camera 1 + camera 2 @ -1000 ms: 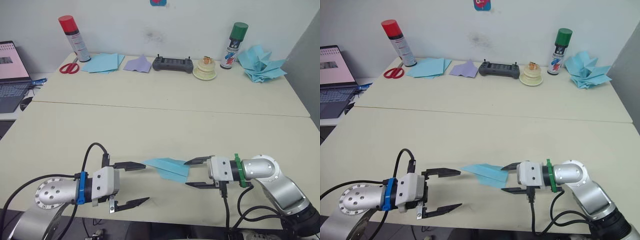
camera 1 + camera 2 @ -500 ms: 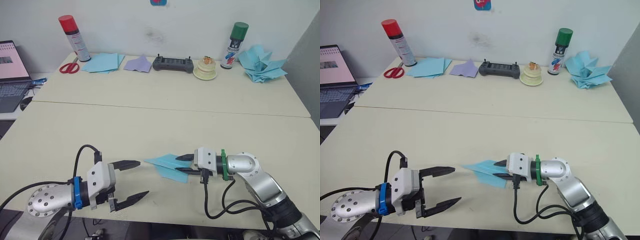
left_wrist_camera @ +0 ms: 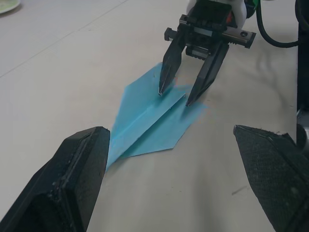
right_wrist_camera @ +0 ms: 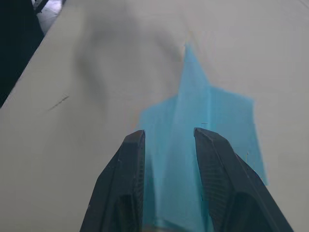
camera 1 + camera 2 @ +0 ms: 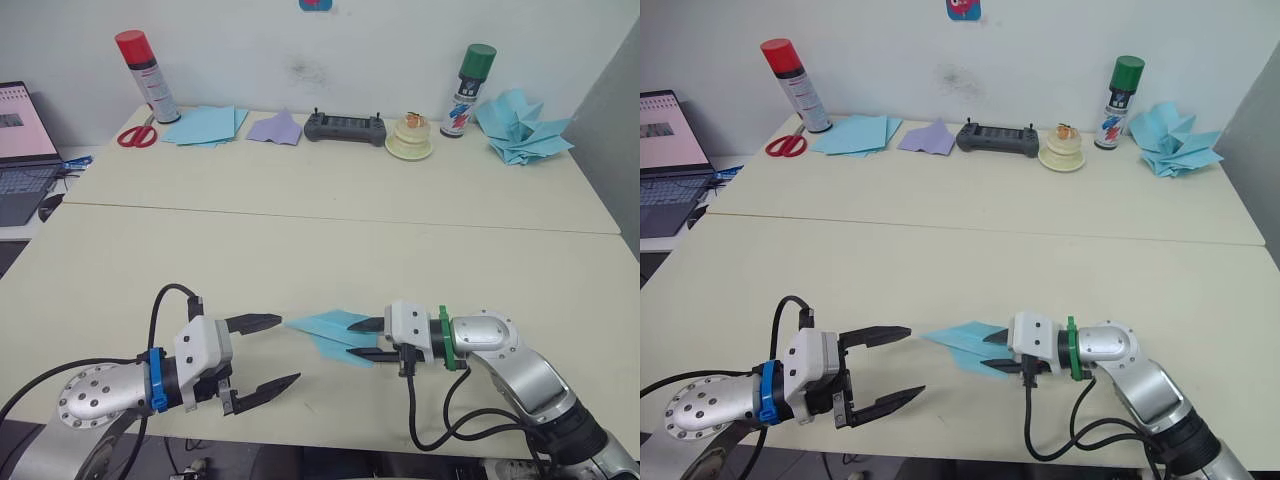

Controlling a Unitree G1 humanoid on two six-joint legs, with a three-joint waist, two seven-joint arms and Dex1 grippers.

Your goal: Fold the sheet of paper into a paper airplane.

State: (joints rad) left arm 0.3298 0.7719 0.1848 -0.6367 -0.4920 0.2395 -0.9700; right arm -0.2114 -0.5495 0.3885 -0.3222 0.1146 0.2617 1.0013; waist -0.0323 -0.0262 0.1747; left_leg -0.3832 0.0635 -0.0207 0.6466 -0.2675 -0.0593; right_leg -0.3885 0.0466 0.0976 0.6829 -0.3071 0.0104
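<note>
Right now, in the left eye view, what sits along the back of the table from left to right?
Red-capped spray can → scissors → stack of blue sheets → lilac paper → black controller → cream dish → green-capped spray can → heap of paper planes.

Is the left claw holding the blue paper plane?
No, the left claw hangs open beside the paper airplane's nose, not touching it.

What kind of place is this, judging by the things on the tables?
Probably a lab or office workroom used for robot paper-folding trials: a laptop at the side, a handheld controller and spray cans by the wall, and a heap of blue paper planes already folded.
</note>
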